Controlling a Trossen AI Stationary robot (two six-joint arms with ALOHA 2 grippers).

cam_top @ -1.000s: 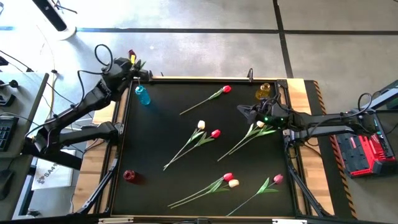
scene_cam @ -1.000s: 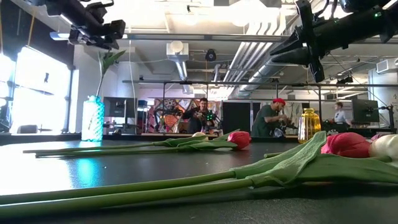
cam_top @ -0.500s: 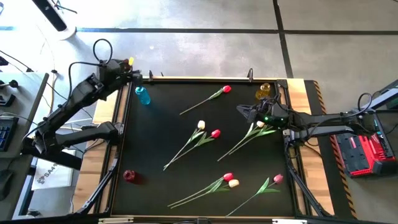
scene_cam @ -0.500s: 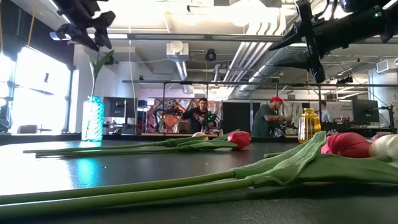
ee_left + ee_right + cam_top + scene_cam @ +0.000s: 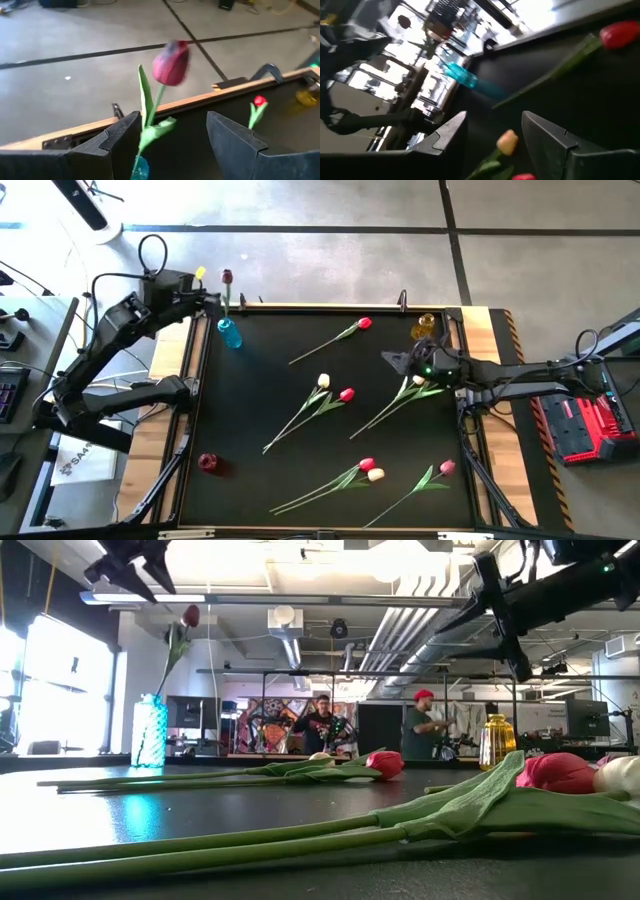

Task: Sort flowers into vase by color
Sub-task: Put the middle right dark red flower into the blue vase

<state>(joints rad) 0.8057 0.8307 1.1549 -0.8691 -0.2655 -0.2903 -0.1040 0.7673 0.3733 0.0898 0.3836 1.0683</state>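
Observation:
A dark pink tulip stands with its stem in the blue vase at the table's far left corner. Its head leans toward the far edge. My left gripper is open, up and to the left of that tulip, apart from it. My right gripper is open and hovers over the table's right half. It is beside a cream tulip lying flat, whose head shows between the fingers. Several other red, pink and cream tulips lie on the black table.
A yellow vase stands at the far right corner and a red vase near the left edge. Loose tulips lie at the far middle, the centre and the near edge. People move in the room beyond.
My left gripper has let go of the dark pink tulip. It has drawn back up and toward the table's left edge. The tulip stays with its stem in the blue vase, and its head now stands free.

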